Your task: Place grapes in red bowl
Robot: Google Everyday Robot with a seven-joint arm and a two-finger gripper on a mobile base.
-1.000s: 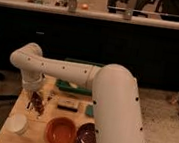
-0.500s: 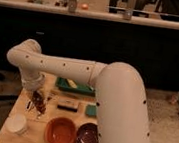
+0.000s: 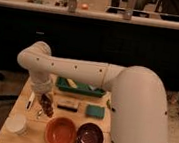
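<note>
Bowls sit closest to the camera, 2 of them side by side at the near edge of the wooden table [image 3: 11,125]: the red bowl [image 3: 61,132] on the left and a dark purple-maroon bowl [image 3: 90,137] touching or almost touching it on the right. Neither looks like it has anything in it, though the insides are pretty dim. Off to the left of the red bowl there's a white cup [image 3: 16,124] near the table corner.

Just behind the red bowl and a bit left, the gripper [image 3: 46,105] hangs over the table with its fingers pinched together on the grapes [image 3: 47,107], a small dark reddish clump dangling from the tip. So the grapes are up off the table, held, near the red bowl's far-left rim but not over the middle of it. A thin white utensil-looking thing [image 3: 30,100] lies just left of the gripper.

Further back, a dark rectangular bar [image 3: 68,104] and a green sponge-like block [image 3: 96,110] sit in the middle row. Behind those is a green tray [image 3: 80,89] with something yellowish in it. The big white arm [image 3: 102,78] sweeps in from the right across all that. Way back on the counter there's a small orange fruit [image 3: 84,6].
</note>
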